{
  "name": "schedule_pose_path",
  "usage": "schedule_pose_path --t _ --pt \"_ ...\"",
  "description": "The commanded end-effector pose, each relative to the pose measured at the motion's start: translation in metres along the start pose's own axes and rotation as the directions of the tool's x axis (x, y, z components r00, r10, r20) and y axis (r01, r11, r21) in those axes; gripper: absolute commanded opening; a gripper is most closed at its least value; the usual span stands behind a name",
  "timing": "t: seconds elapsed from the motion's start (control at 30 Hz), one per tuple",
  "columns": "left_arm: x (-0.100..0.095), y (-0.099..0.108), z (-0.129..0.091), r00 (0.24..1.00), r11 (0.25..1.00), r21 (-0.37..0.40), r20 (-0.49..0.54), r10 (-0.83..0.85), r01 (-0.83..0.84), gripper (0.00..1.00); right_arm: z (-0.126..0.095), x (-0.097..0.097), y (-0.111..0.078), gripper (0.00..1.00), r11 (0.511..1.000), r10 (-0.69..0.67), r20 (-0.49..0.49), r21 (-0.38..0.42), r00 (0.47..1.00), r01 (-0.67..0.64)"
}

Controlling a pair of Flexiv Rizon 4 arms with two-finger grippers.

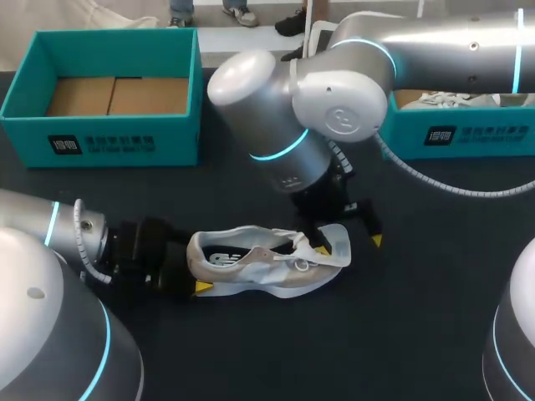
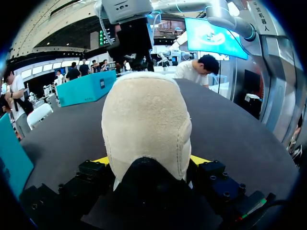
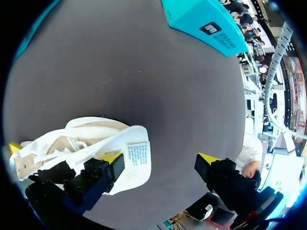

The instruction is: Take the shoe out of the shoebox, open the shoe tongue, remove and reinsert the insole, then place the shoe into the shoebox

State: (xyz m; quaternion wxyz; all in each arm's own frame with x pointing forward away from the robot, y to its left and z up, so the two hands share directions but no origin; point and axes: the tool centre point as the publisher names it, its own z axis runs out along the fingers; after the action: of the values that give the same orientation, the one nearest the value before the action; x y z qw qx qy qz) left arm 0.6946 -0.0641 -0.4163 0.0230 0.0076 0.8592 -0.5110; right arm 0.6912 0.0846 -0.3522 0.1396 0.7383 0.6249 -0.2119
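Sneaker [image 1: 267,263]: heel [image 2: 144,124] pinched in left claw [image 2: 149,160]. Right claw [image 3: 160,158]: spread, one finger at tongue [image 3: 136,153]. Step, likely: opening tongue; next calls for leaving it folded back and going for the insole.

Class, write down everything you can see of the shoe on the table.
The shoe is a cream, suede-like sneaker with white laces and sole, standing on the dark table. Its tongue is pulled open, label showing. The left gripper has its jaws shut on the heel; one jaw of the open right gripper touches the tongue.
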Motion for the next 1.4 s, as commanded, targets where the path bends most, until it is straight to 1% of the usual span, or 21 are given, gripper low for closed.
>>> schedule_pose_path --t 0.03,0.23,0.37,0.43,0.47,0.5,0.6,0.63,0.7,0.77,0.8,0.83,0.9,0.93,1.0,1.13,1.17,1.2,1.23,1.27,1.4 --pt "-0.001 0.002 0.001 1.0 1.0 -0.002 0.001 0.001 -0.001 0.0 -0.013 -0.011 -0.007 1.0 0.946 0.322 -0.001 -0.04 0.947 -0.322" --pt "-0.001 0.002 0.001 1.0 1.0 -0.002 0.001 0.001 -0.001 0.0 -0.05 -0.023 -0.002 1.0 0.944 0.303 -0.018 -0.128 0.953 -0.303" --pt "-0.001 0.002 0.001 1.0 1.0 -0.002 0.001 0.001 -0.001 0.0 -0.078 -0.024 0.005 1.0 0.941 0.248 -0.061 -0.221 0.967 -0.256" --pt "-0.001 0.002 0.001 1.0 1.0 -0.002 0.001 0.001 -0.001 0.0 -0.093 -0.022 0.011 1.0 0.937 0.194 -0.097 -0.277 0.976 -0.214" --pt "-0.001 0.002 0.001 1.0 1.0 -0.002 0.001 0.001 -0.001 0.0 -0.107 -0.017 0.014 1.0 0.933 0.149 -0.107 -0.313 0.983 -0.176" --pt "-0.001 0.002 0.001 1.0 1.0 -0.002 0.001 0.001 -0.001 0.0 -0.113 -0.016 0.016 1.0 0.93 0.116 -0.12 -0.336 0.986 -0.15" --pt "-0.001 0.002 0.001 1.0 1.0 -0.002 0.001 0.001 -0.001 0.0 -0.142 -0.006 0.021 1.0 0.893 -0.072 -0.172 -0.45 0.982 -0.013" --pt "-0.001 0.002 0.001 1.0 1.0 -0.002 0.001 0.001 -0.001 0.0 -0.148 -0.003 0.022 1.0 0.882 -0.127 -0.168 -0.47 0.978 0.034" --pt "-0.001 0.002 0.001 1.0 1.0 -0.002 0.001 0.001 -0.001 0.0 -0.162 0.007 0.023 1.0 0.838 -0.297 -0.173 -0.519 0.939 0.169" --pt "-0.001 0.002 0.001 1.0 1.0 -0.002 0.001 0.001 -0.001 0.0 -0.174 0.016 0.021 0.93 0.785 -0.424 -0.188 -0.564 0.886 0.256" --pt "-0.001 0.002 0.001 1.0 1.0 -0.002 0.001 0.001 -0.001 0.0 -0.18 0.021 0.02 0.64 0.754 -0.492 -0.181 -0.578 0.851 0.312" --pt "-0.001 0.002 0.001 1.0 1.0 -0.002 0.001 0.001 -0.001 0.0 -0.184 0.025 0.019 0.42 0.724 -0.546 -0.182 -0.593 0.818 0.351" --pt "-0.001 0.002 0.001 1.0 1.0 -0.002 0.001 0.001 -0.001 0.0 -0.194 0.033 0.018 0.38 0.67 -0.629 -0.173 -0.616 0.758 0.414" --pt "-0.001 0.002 0.001 1.0 1.0 -0.002 0.001 0.001 -0.001 0.0 -0.201 0.039 0.017 0.23 0.629 -0.68 -0.166 -0.632 0.714 0.452" --pt "-0.001 0.002 0.001 1.0 1.0 -0.002 0.001 0.001 -0.001 0.0 -0.21 0.046 0.016 0.0 0.565 -0.749 -0.142 -0.647 0.647 0.512" --pt "-0.001 0.002 0.001 1.0 1.0 -0.002 0.001 0.001 -0.001 0.0 -0.222 0.059 0.013 0.0 0.435 -0.857 -0.081 -0.645 0.509 0.629" --pt "-0.001 0.002 0.001 1.0 1.0 -0.002 0.001 0.001 -0.001 0.0 -0.223 0.063 0.011 0.0 0.405 -0.882 -0.086 -0.638 0.463 0.655" --pt "-0.001 0.002 0.001 1.0 1.0 -0.002 0.001 0.001 -0.001 0.0 -0.223 0.067 0.007 0.0 0.355 -0.915 -0.078 -0.625 0.396 0.696" --pt "-0.001 0.002 0.001 1.0 1.0 -0.002 0.001 0.001 -0.001 0.0 -0.222 0.072 0.003 0.0 0.32 -0.936 -0.084 -0.609 0.343 0.726" --pt "-0.001 0.002 0.001 1.0 1.0 -0.002 0.001 0.001 -0.001 0.0 -0.22 0.076 0.0 0.0 0.298 -0.947 -0.078 -0.581 0.313 0.758" --pt "-0.001 0.002 0.001 1.0 1.0 -0.002 0.001 0.001 -0.001 0.0 -0.22 0.076 0.0 0.0 0.298 -0.947 -0.078 -0.581 0.313 0.758"
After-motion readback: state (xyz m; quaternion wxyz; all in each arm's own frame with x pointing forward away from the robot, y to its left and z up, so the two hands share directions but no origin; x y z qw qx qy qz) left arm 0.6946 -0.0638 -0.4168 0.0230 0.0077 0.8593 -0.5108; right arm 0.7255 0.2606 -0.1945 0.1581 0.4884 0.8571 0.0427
